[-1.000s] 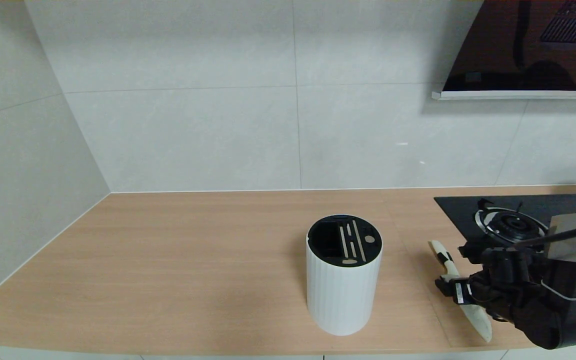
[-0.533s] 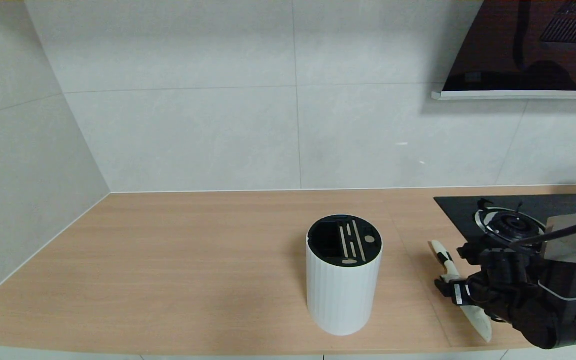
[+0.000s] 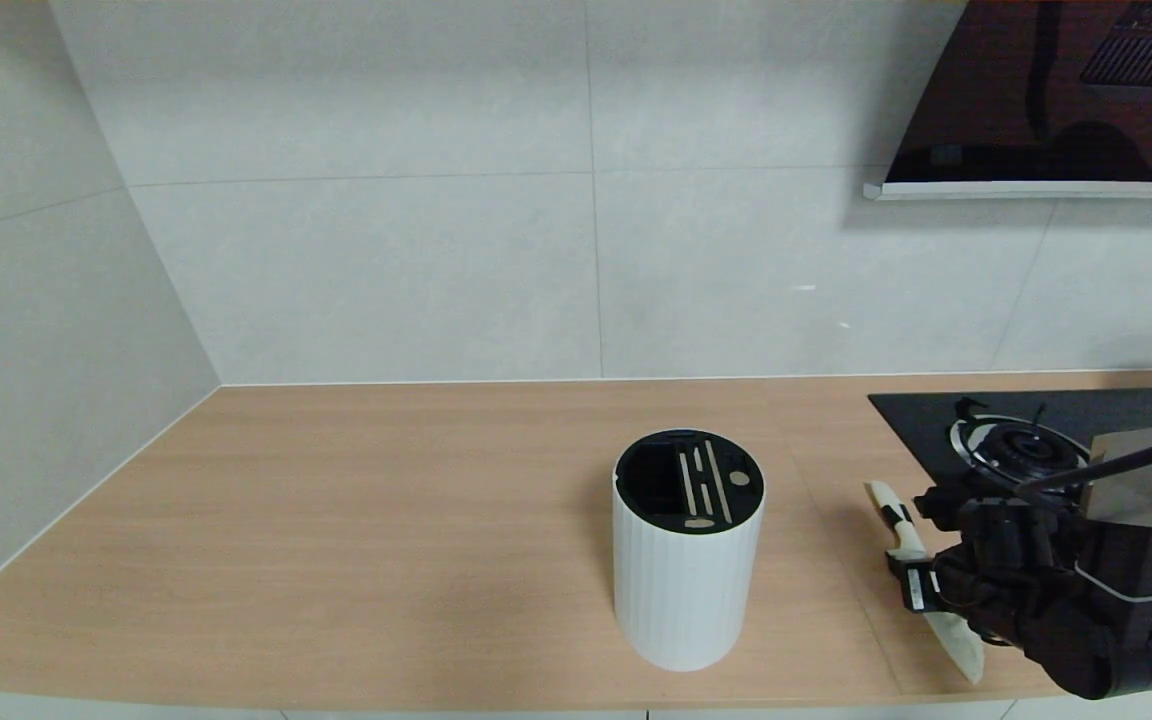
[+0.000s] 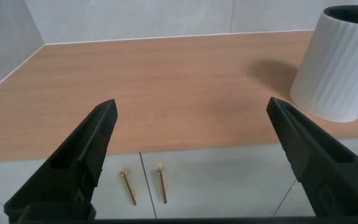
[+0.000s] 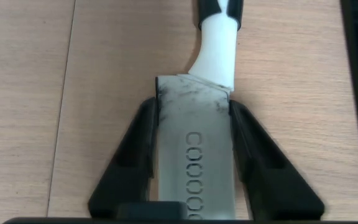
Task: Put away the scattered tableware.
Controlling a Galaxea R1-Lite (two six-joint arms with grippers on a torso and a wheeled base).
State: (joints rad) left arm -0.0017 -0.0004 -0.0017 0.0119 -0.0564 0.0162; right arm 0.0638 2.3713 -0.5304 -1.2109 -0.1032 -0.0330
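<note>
One knife [image 3: 894, 520] is the only loose piece of tableware on the desk [image 3: 386, 520], lying flat near its front edge, just beside the black stove [image 3: 1016, 445], with its white handle pointing toward the back wall and its pale blade toward the front. The right claw [image 3: 921, 585] sits low over it, and the right wrist view shows the two black fingers [image 5: 145, 134] set one on each side of the blade, close to where it joins the handle, and seemingly pressed against its edges, so I judge the claw closed on the knife. That grip near the handle probably suits a lift that keeps the blade end free to go down into a slot. The white ribbed holder [image 3: 686, 580] stands upright near the middle of the desk, well apart from the knife on the robot's left, and its dark top has several narrow slots and one larger opening, all apparently unfilled. Bare wood lies between knife and holder, so nothing blocks the way across. The slots are narrow, so the blade will need to be turned upright and lined up with care. The left claw [image 4: 191, 109] hangs wide open off the desk's front edge, above the cupboard doors with their gold handles [image 4: 128, 186], holding nothing.
</note>
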